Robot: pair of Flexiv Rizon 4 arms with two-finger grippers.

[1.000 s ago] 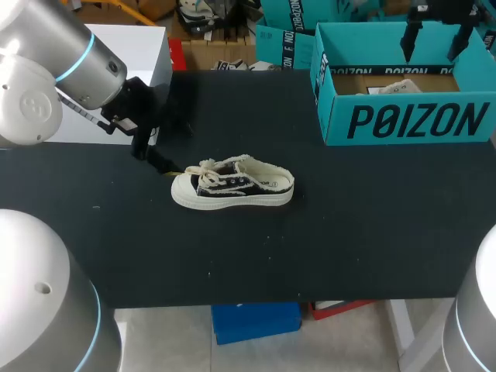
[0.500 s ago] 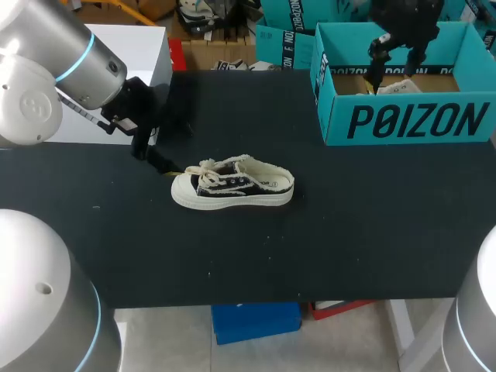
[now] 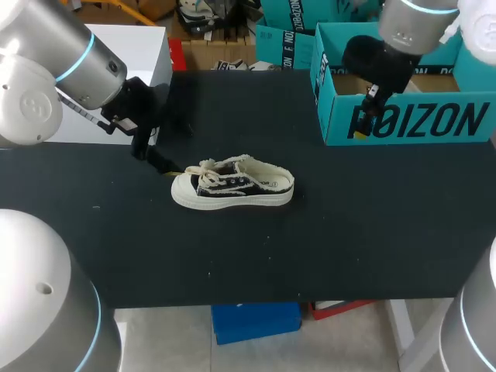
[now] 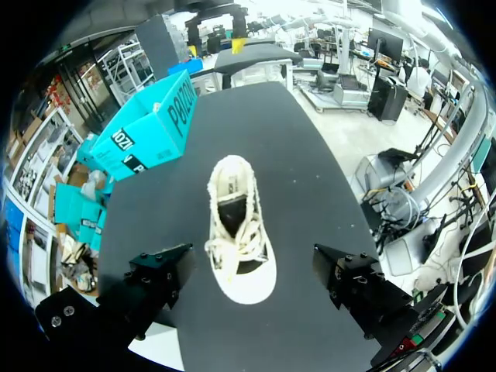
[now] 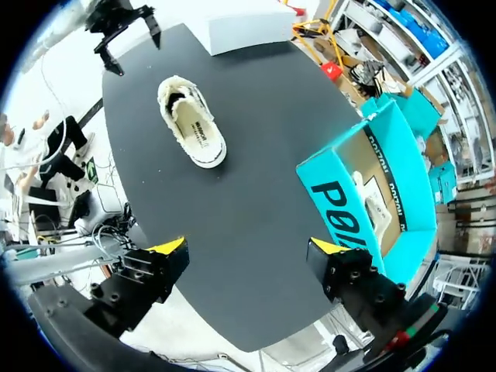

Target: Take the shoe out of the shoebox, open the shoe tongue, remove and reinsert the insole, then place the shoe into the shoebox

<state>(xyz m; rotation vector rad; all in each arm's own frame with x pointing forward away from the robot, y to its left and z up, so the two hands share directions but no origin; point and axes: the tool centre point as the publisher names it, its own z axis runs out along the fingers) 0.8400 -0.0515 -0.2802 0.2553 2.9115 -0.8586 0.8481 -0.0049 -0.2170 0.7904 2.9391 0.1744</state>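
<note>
The shoe [image 3: 232, 186] stands on its sole near the middle of the table [image 3: 349, 232], outside the shoebox. Its toe points left and its heel points right. It has a dark upper, a white sole and a frayed cream collar. The cream laces lie loose over the front of the shoe. In the left wrist view the shoe [image 4: 236, 232] shows its open mouth and dark interior.

The left hand [image 3: 159, 163] sits just left of the toe, well above the table. In the left wrist view the left hand [image 4: 249, 256] has its fingers spread wide. The toe lies between them, and neither finger touches it.

The shoebox [image 3: 403, 116] stands at the far right of the table, well apart from the shoe. It is teal and open at the top. In the right wrist view the shoebox [image 5: 353, 194] contains a pale object [image 5: 370, 203], too small to identify.

The right hand [image 3: 363, 116] hangs at the near left corner of the shoebox, in front of its front wall. In the right wrist view the right hand [image 5: 246, 248] has its yellow-tipped fingers spread apart and grips nothing.
</note>
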